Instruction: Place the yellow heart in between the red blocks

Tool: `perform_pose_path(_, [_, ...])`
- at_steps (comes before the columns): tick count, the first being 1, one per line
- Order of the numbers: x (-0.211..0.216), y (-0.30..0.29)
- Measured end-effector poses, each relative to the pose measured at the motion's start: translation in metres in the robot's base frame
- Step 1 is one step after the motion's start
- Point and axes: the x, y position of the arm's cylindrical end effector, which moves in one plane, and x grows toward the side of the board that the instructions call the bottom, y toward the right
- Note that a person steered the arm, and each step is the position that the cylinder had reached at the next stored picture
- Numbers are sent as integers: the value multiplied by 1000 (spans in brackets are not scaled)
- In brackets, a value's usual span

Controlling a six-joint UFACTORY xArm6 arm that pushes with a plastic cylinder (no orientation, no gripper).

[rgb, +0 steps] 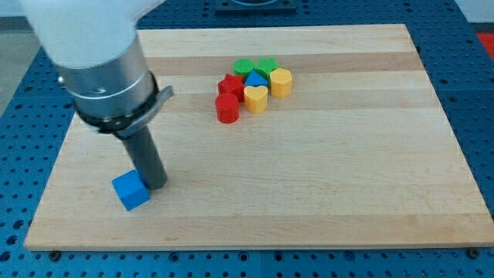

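Note:
The yellow heart (255, 98) lies in a cluster near the view's top centre. It touches the red star (230, 85) at its upper left and sits just right of the red cylinder (227, 109). My tip (155, 184) is far off at the view's lower left, touching the right side of a blue cube (130, 190). The dark rod rises from there to the large grey arm body.
The cluster also holds a green cylinder (243, 66), a green star (266, 66), a blue triangle (255, 79) and a yellow hexagon (281, 81). The wooden board (347, 170) lies on a blue perforated table.

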Motion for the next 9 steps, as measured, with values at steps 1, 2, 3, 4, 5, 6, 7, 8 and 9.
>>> perform_pose_path(1, [-14,-4])
perform_pose_path(2, [-33,48])
perform_pose_path(3, [-55,108])
perform_pose_path(4, [-82,160])
perform_pose_path(5, [-108,191])
perform_pose_path(6, [-136,193])
perform_pose_path(7, [-157,178])
perform_pose_path(8, [-162,151])
perform_pose_path(9, [-158,128])
